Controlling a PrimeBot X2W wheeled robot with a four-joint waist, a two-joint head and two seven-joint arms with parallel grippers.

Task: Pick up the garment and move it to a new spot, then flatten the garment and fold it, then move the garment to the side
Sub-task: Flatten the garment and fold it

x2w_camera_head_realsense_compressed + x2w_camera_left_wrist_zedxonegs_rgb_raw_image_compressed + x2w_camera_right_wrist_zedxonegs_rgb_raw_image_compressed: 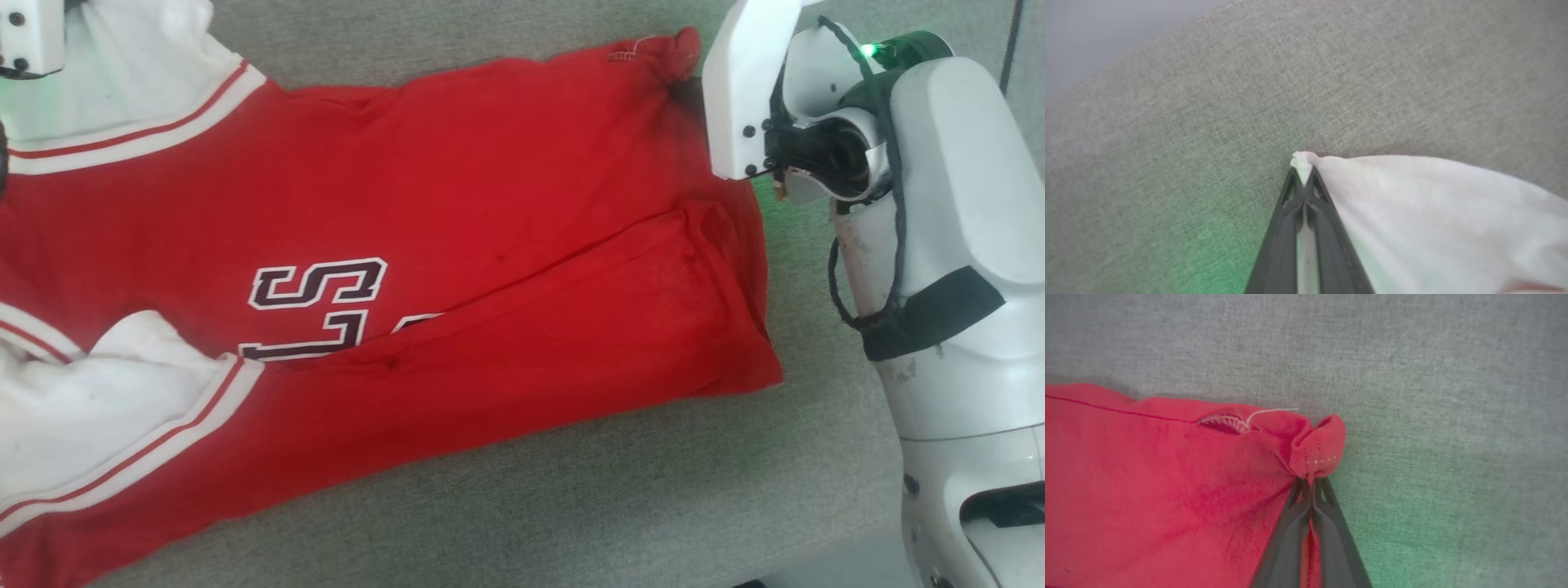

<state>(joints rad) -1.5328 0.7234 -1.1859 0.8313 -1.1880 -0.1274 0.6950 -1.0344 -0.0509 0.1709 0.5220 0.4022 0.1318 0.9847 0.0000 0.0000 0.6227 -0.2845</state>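
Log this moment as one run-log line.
garment: lying on grey surface, partly folded | left end effector: shut on its white sleeve | right end effector: shut on its red corner

White arm shell (971, 204) — black cable (833, 282), green light (867, 51).

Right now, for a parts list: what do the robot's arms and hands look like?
The right arm is a white shell with a black band, a black cable looped alongside and a green light at the wrist. The left hand and right hand each have two long, dark grey tapering fingers with cut-out tips.
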